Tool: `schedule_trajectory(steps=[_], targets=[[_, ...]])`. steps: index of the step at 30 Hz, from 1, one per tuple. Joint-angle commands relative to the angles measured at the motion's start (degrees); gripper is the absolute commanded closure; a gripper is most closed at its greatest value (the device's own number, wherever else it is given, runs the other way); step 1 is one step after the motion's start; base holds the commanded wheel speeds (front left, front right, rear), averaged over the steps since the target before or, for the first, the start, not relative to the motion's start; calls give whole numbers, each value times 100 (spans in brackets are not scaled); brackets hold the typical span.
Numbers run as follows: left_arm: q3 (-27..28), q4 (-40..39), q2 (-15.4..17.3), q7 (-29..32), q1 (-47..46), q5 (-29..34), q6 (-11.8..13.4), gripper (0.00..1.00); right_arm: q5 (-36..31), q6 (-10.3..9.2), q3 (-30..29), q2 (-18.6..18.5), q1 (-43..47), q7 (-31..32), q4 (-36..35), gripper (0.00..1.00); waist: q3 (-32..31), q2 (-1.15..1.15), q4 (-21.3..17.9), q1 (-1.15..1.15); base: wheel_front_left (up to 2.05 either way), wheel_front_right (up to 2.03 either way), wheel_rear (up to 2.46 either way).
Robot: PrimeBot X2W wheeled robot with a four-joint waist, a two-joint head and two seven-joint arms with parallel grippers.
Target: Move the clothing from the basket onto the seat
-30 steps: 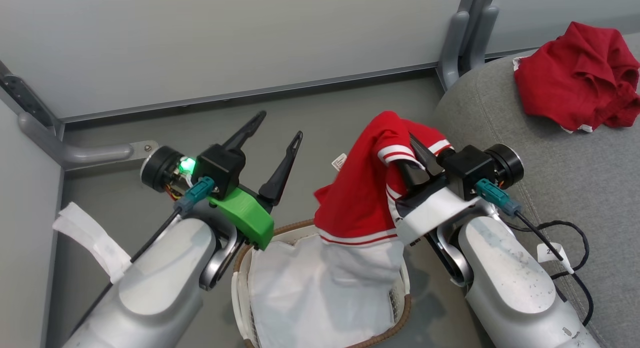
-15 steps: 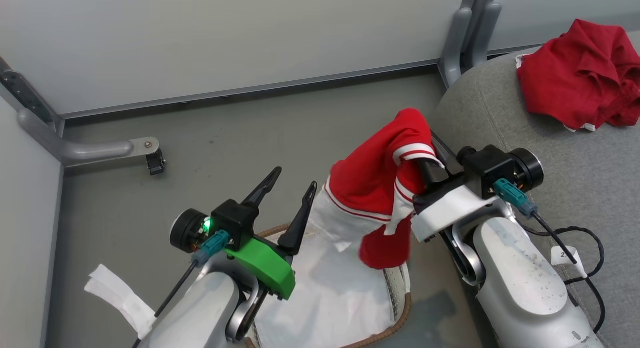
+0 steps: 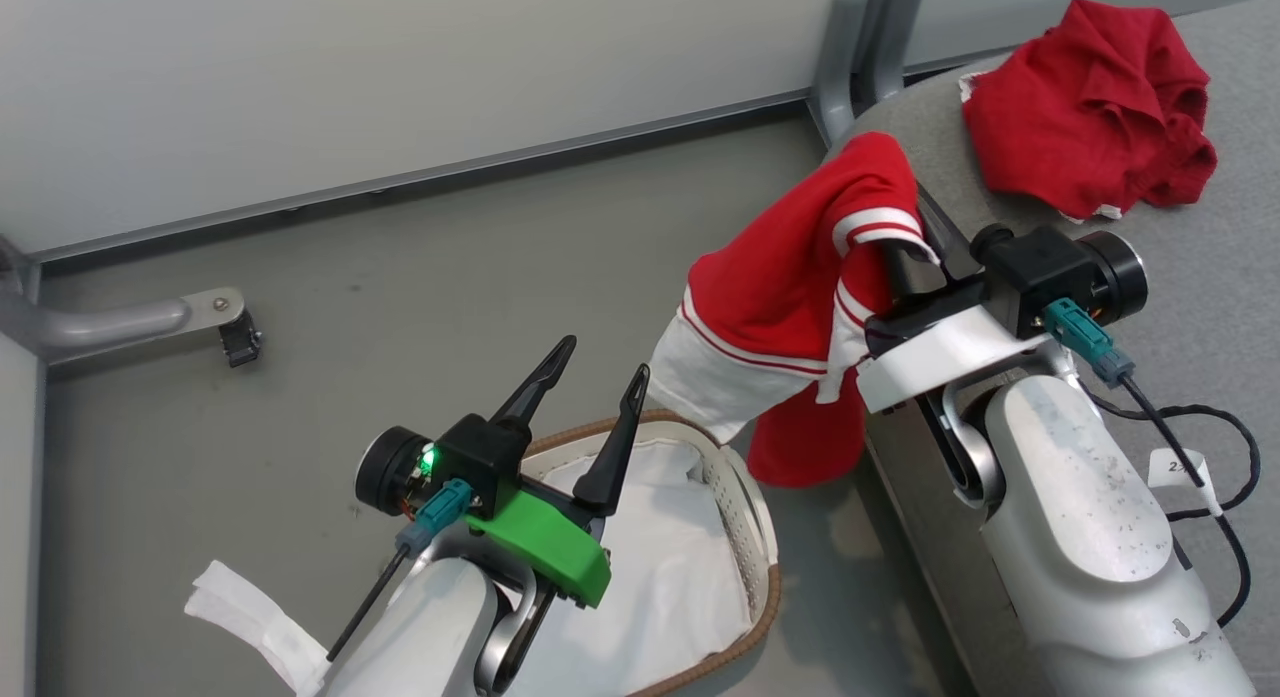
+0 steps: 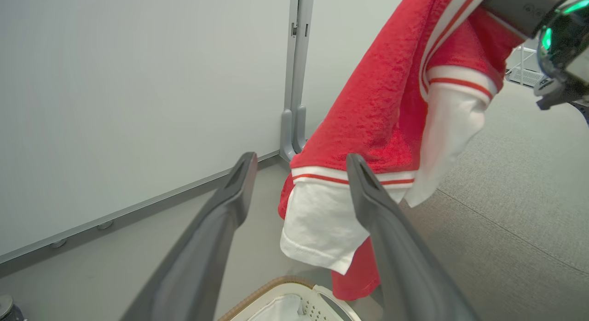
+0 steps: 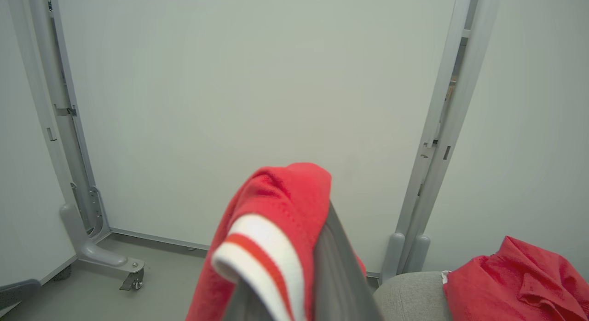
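Garments (two): striped garment hangs between the single basket and seat; plain garment lies on seat.
Left gripper: jaws spread, empty.
Right gripper: jaws clamped on striped garment.

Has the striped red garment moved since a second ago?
Yes. Held in the shut right gripper, the striped red garment has left the space over the basket and gone toward the seat, nearer the plain red garment.

White liner sheet; grey floor — pale panel wall; castor foot.
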Motion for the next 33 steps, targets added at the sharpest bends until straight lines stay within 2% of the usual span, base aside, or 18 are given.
schedule_trajectory(steps=[1, 11, 18, 22, 24, 26, 33], targets=[[35, -26, -17, -3, 52, 60, -47, 0, -68, -8, -63, -15, -87, -3, -25, 100, 196, 0, -389, 0, 0, 0, 0], [16, 20, 15, -2, -137, 321, -128, 0, -167, -8, -510, -12, -38, -3, -137, 100, 595, 0, -1415, 0, 0, 0, 0], [-98, 99, 89, -3, -255, 356, -141, 0, -101, -8, -652, -10, 98, -3, -177, 100, 742, 0, -1809, 0, 0, 0, 0], [-199, 104, 117, -3, -310, 337, -145, 0, -124, -8, -707, -10, 142, -3, -202, 100, 789, 0, -1832, 0, 0, 0, 0], [-263, 98, 118, -3, -339, 314, -145, 0, 189, -8, -786, -14, 160, -3, -196, 100, 816, 0, -1779, 0, 0, 0, 0], [-298, 99, 122, -3, -354, 293, -144, 0, 358, -8, -805, -9, 113, -3, -184, 100, 846, 0, -1699, 0, 0, 0, 0], [-366, 41, 96, -3, -432, 241, -145, 0, 161, -8, -1002, -11, -592, -3, -169, 100, 1019, 0, -1257, 0, 0, 0, 0]])
